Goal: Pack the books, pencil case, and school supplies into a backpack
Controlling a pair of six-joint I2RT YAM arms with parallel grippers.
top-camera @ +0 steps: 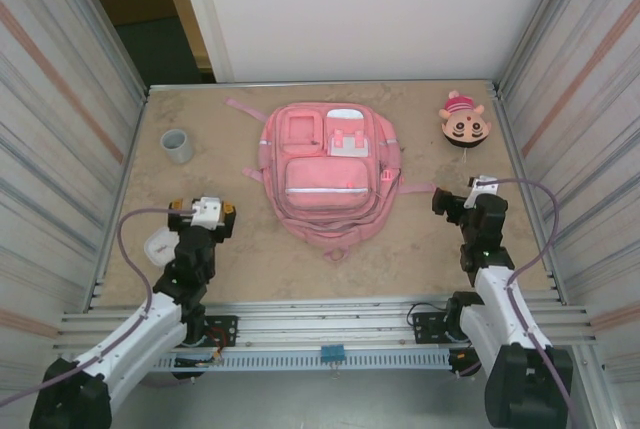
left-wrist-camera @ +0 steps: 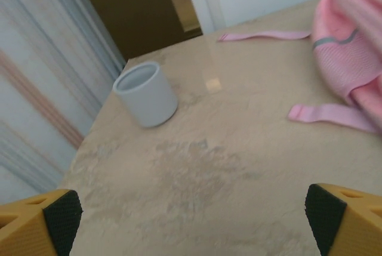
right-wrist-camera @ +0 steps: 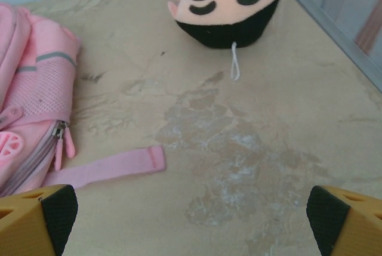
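Observation:
The pink backpack (top-camera: 328,169) lies flat on its back in the middle of the table, front pockets up and zipped. Its side also shows in the left wrist view (left-wrist-camera: 352,41) and the right wrist view (right-wrist-camera: 36,107). My left gripper (top-camera: 204,206) (left-wrist-camera: 194,220) hovers open over bare table to the left of the backpack, holding nothing. My right gripper (top-camera: 465,195) (right-wrist-camera: 194,214) is open and holds nothing to the backpack's right, near a loose strap (right-wrist-camera: 113,166). The books and the pencil case are out of view. A small pale item (top-camera: 160,246) beside my left arm may be the school supplies; I cannot tell.
A small grey cup (top-camera: 177,145) (left-wrist-camera: 145,93) stands upright at the back left. A round cartoon-face toy (top-camera: 464,121) (right-wrist-camera: 230,2) lies at the back right. Pink straps (left-wrist-camera: 331,114) trail from the backpack. Metal walls close in both sides.

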